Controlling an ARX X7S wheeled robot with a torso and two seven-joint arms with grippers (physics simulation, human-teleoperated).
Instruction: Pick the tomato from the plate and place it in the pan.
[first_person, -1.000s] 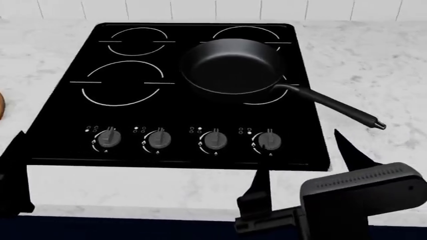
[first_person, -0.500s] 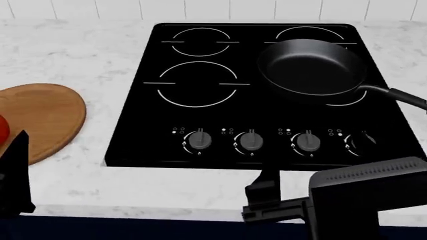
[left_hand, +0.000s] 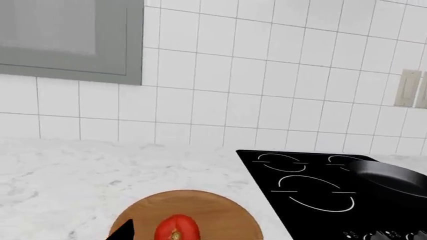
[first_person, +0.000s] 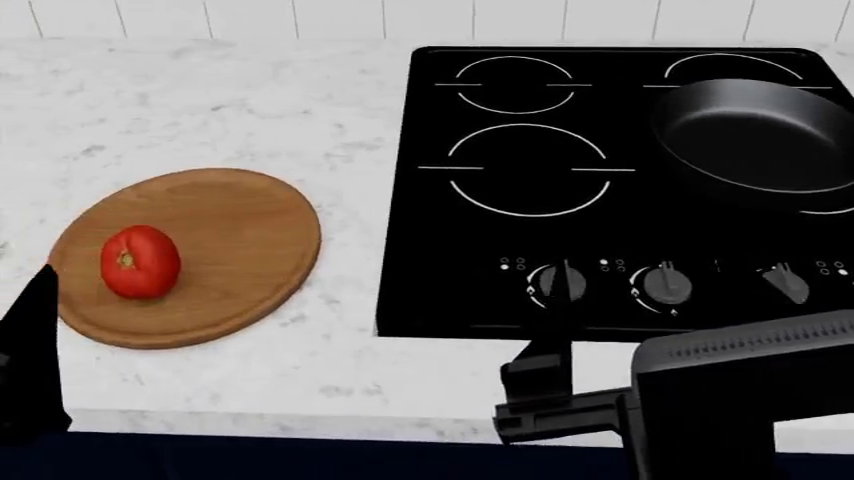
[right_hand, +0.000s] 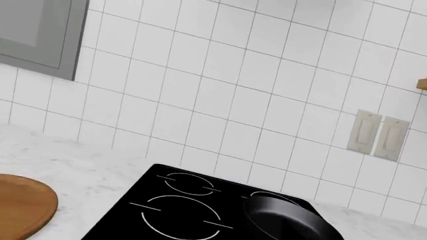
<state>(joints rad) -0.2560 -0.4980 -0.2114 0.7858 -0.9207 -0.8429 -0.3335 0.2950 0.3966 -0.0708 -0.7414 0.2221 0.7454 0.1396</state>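
While the tomato (first_person: 140, 262) sits on the left part of the plate (first_person: 240, 240), stem spot turned toward me, nothing touches it; the plate lies flat on the marble desk (first_person: 200, 100), just left of the black cooktop (first_person: 534, 250), apart from its edge. On the cooktop's near right burner rests the pan (first_person: 761, 140) — partly cut off by the head view's right border, its inside bare. My left gripper (first_person: 30, 350) shows only as one dark finger low at the left, near the plate's front rim; whether my fingers there are wide or narrow I cannot tell. My right gripper (first_person: 541, 385) hangs low in front of the desk edge, below the row of knobs (first_person: 561, 285); only one finger shows — its spread I cannot tell either. White tiles (right_hand: 233, 75) back the desk.
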